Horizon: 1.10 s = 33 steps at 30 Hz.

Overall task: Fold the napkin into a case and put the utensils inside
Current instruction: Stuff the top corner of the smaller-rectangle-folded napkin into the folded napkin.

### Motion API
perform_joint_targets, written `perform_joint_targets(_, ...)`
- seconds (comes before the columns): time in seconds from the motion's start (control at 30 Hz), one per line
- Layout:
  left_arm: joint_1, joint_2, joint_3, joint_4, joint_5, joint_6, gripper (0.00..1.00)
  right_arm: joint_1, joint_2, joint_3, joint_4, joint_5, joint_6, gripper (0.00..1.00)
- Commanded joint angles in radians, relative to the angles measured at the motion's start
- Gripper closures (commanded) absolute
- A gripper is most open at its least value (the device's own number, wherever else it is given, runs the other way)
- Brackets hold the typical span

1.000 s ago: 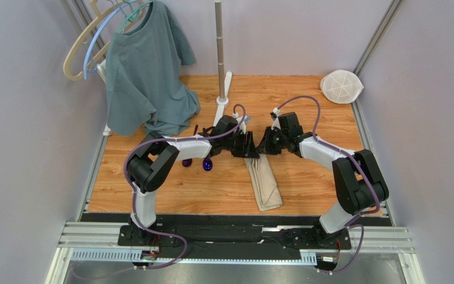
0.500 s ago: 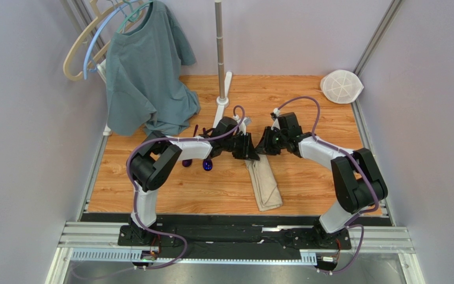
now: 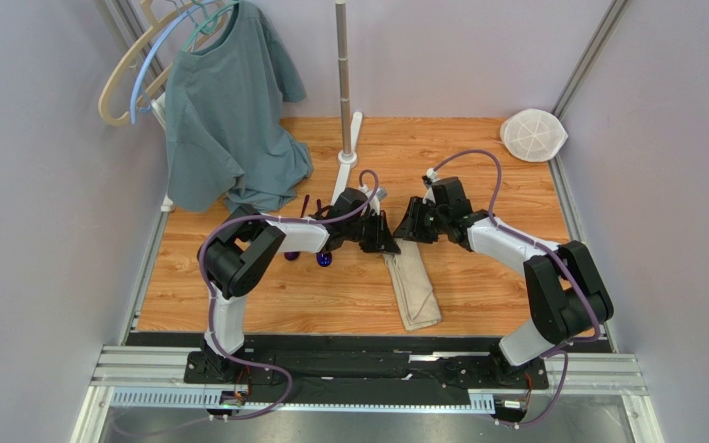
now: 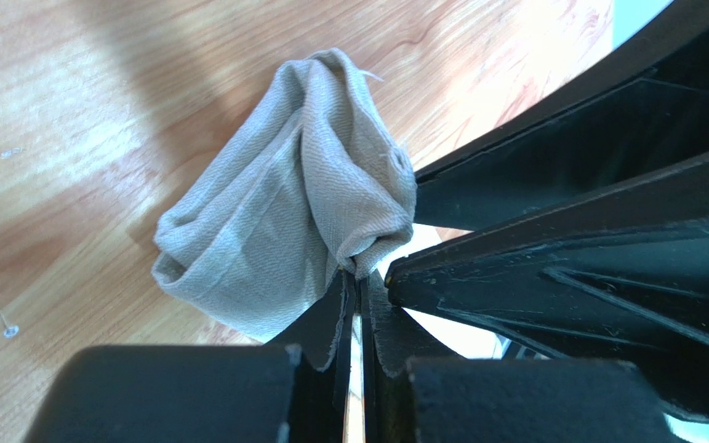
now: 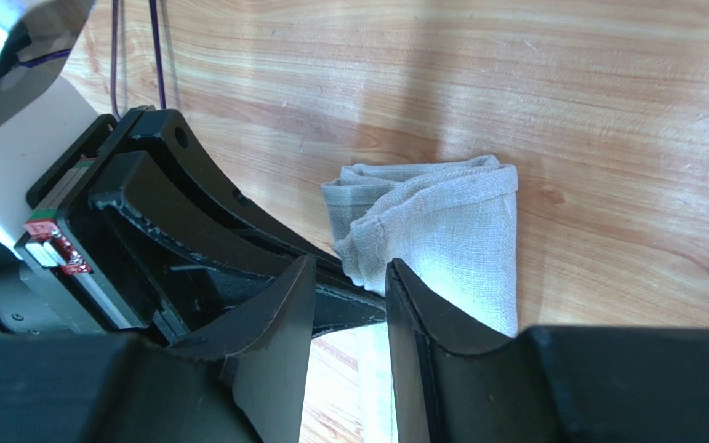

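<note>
Fingers of my left gripper (image 4: 360, 277) are pinched almost together on the far end of the beige case (image 3: 414, 288), a folded oblong lying on the wooden table (image 3: 497, 286) between my two arms. My right gripper (image 5: 351, 269) faces that same bunched end, jaws parted and holding nothing. One purple-bowled spoon and one blue-bowled spoon lie left of the case, beside my left forearm.

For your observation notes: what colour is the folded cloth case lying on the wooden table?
The case is plain beige-tan; the top external view shows it best.
</note>
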Motion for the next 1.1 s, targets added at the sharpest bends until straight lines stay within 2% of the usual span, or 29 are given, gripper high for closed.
perform_joint_targets(0.0,0.004,-0.032,-0.023,0.120,-0.005,-0.031,0.95,0.042,-0.021,-0.005,0.022,0.012,0.014,0.62)
perform_joint_targets(0.07,0.006,-0.035,-0.020,0.104,-0.008,-0.023,0.91,0.042,-0.029,-0.014,0.022,0.041,0.022,0.61)
perform_joint_targets(0.1,0.006,-0.042,-0.022,0.093,-0.017,-0.020,0.86,0.042,-0.030,-0.017,0.019,0.047,0.020,0.61)
perform_joint_targets(0.13,0.007,-0.047,-0.020,0.070,-0.022,-0.015,0.76,0.041,-0.036,-0.014,0.010,0.048,0.022,0.60)
perform_joint_targets(0.2,0.015,-0.058,-0.011,0.042,-0.020,0.000,0.68,0.039,-0.053,-0.013,-0.016,0.070,0.017,0.60)
perform_joint_targets(0.33,0.046,-0.073,0.000,-0.010,0.010,0.000,0.59,0.032,-0.139,-0.059,-0.026,0.118,-0.006,0.46)
perform_joint_targets(0.5,0.073,-0.065,0.067,-0.096,0.041,0.023,0.57,0.033,-0.225,-0.116,0.002,0.124,-0.070,0.38)
perform_joint_targets(0.63,0.083,-0.027,0.145,-0.202,0.069,0.041,0.56,0.035,-0.271,-0.157,0.025,0.143,-0.122,0.29)
perform_joint_targets(0.73,0.083,-0.018,0.155,-0.186,0.078,0.029,0.56,0.038,-0.285,-0.189,0.066,0.120,-0.150,0.17)
perform_joint_targets(0.8,0.084,-0.001,0.176,-0.197,0.098,0.029,0.56,0.045,-0.271,-0.194,0.085,0.123,-0.158,0.17)
perform_joint_targets(0.97,0.084,0.031,0.211,-0.205,0.139,0.009,0.56,0.085,-0.216,-0.191,0.134,0.149,-0.199,0.30)
perform_joint_targets(1.07,0.084,0.050,0.250,-0.297,0.130,0.029,0.56,0.099,-0.182,-0.182,0.181,0.163,-0.211,0.36)
